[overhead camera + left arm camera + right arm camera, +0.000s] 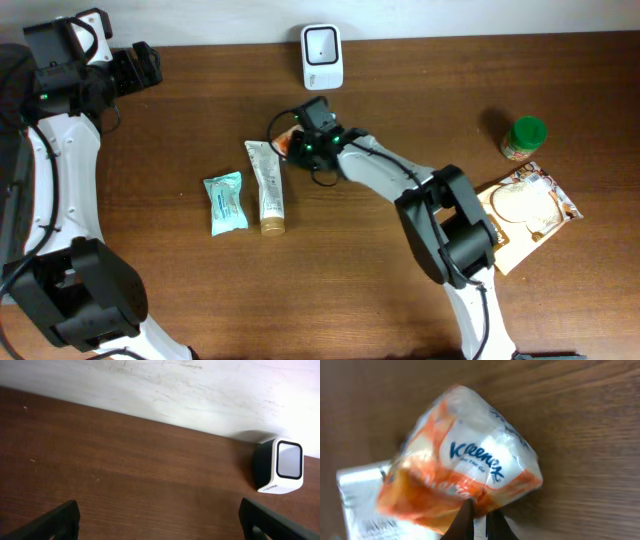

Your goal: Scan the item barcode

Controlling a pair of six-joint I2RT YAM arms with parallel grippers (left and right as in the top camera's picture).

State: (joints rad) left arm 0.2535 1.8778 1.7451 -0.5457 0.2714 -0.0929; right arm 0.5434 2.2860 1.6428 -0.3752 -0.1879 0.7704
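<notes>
The task has only just begun. The right gripper (479, 522) has its two fingers pressed together on the thin bottom edge of the Kleenex tissue pack (465, 462). It looks like a pinch on the wrapper. The pack lies on the worktop (300, 290), near the top middle of the overhead picture. It is just below the white barcode scanner (322, 55), but not in front of its window. So the grab looks done. I think the lift, the turn to face the scanner and the scan are all left to do.

The left gripper (140, 65) is in the upper left of the overhead picture. Its fingers are wide apart and hold nothing.

The overhead view shows the whole worktop: a tube (268, 185) and a teal packet (225, 203) lower left of the pack, and a green-lidded jar (523, 138) and a snack bag (530, 205) far to the right. But the arm hides most of the pack there. Only the right wrist view shows the pack's name and the pinch up close. The left wrist view shows the scanner's window from the side. No view shows a barcode.
</notes>
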